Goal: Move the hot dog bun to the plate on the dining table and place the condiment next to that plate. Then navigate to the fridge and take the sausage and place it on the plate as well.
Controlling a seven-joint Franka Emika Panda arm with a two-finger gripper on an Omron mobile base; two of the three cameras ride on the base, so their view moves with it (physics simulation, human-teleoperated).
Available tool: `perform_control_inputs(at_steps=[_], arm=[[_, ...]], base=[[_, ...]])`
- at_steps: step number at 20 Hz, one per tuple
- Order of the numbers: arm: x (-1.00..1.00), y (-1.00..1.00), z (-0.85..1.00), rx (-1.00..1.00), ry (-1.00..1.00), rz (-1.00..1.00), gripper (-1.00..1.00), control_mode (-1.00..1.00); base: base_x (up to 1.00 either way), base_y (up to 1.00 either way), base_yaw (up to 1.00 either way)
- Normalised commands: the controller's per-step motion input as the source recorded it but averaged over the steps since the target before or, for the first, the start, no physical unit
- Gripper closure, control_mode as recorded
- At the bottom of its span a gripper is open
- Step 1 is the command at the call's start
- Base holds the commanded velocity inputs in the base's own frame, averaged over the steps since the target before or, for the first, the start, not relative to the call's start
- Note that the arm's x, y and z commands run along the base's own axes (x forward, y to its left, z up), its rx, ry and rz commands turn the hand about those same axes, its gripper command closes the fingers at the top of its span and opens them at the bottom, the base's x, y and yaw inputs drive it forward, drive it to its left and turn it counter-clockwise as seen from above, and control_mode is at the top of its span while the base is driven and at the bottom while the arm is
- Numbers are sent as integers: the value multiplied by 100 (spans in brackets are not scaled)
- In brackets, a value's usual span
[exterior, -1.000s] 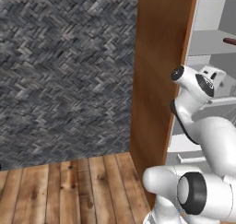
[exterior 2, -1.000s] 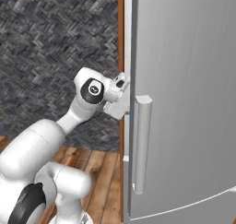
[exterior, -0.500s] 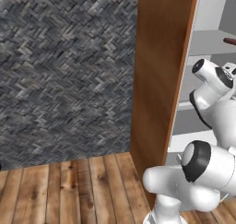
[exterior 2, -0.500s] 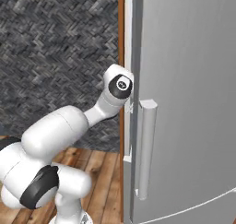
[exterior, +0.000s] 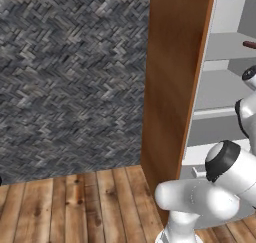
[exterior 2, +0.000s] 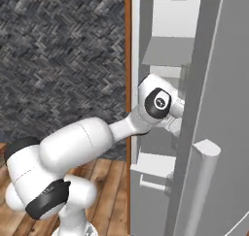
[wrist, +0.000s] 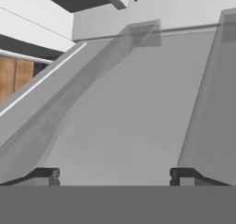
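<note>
A dark herringbone-tiled wall (exterior: pixel 70 77) stands behind a wooden plank floor (exterior: pixel 75 207), and a brown wooden panel (exterior: pixel 172 87) frames the left side of the fridge (exterior 2: pixel 165 50). The fridge door (exterior 2: pixel 219 113) is swung partly open, with its pale handle (exterior 2: pixel 202 181) near the camera in the right base view; it hides much of the interior from that side.

Inside, grey shelves (exterior: pixel 225 82) are visible in the left base view. At the right edge of that view, on an upper shelf, a small dark reddish end of something (exterior: pixel 249 45) pokes into the frame; it may be the sausage, but it is cut off by the edge and too small to tell.

The arm (exterior 2: pixel 97 138) reaches from the base through the door gap into the fridge. In the right base view the hand is only partly covered by the door edge.

In the hand view, the gripper (wrist: pixel 114 174) has its two dark fingertips (wrist: pixel 44 174) set far apart, wide open, with nothing between them. Ahead of them lies a bare, smooth grey surface bounded by translucent walls (wrist: pixel 69 108); which compartment this is cannot be told.
</note>
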Motion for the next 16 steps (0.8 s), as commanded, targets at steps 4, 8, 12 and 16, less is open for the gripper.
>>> perform_control_inputs(at_steps=[4, 8, 12, 16], arm=[[-65, -98, -9, 16, -4, 0, -100, -100], [-50, -25, -9, 24, -14, 6, -100, -100], [-37, 43, 0, 20, -24, 13, -100, -100], [-1, 100, 6, 16, -16, 19, -100, -100]], base=[[0, 0, 0], [0, 0, 0], [0, 0, 0], [0, 0, 0]])
